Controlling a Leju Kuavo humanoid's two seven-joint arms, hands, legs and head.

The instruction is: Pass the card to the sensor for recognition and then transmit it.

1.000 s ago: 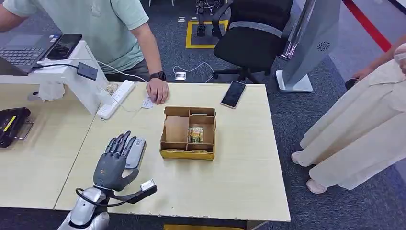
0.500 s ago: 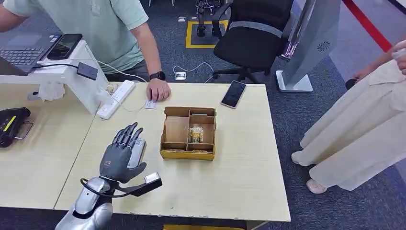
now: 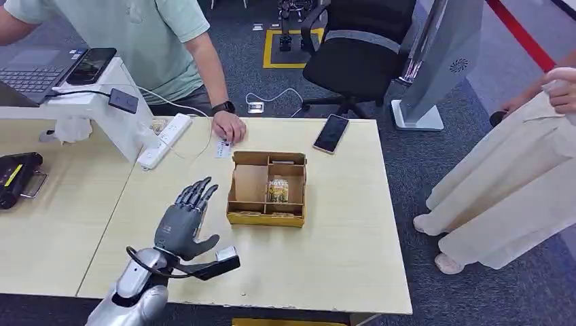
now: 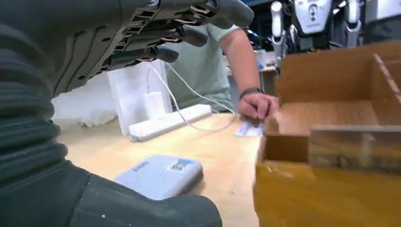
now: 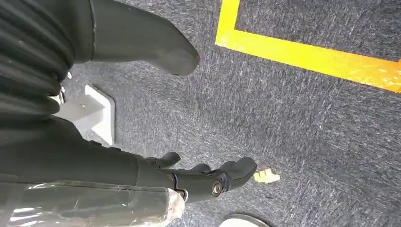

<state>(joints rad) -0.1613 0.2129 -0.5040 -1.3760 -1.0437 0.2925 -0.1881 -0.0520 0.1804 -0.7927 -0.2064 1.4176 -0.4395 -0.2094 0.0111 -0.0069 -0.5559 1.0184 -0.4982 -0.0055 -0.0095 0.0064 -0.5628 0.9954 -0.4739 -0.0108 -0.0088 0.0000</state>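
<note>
Over the pale wood bench [image 3: 339,258]: left hand [image 3: 182,224] hovers, fingers spread, holding nothing.
Card: small white card [image 3: 223,147] lies flat at the far edge under a person's hand [image 3: 229,127], well ahead of the left hand, beyond the brown cardboard divider box [image 3: 267,188].
Nearer arm: left, I'd say; right hand [image 5: 208,177] hangs by the carpet, fingers extended, empty.
Sensor: grey-blue flat reader [image 4: 161,175], just under the left hand in the wrist view.
</note>
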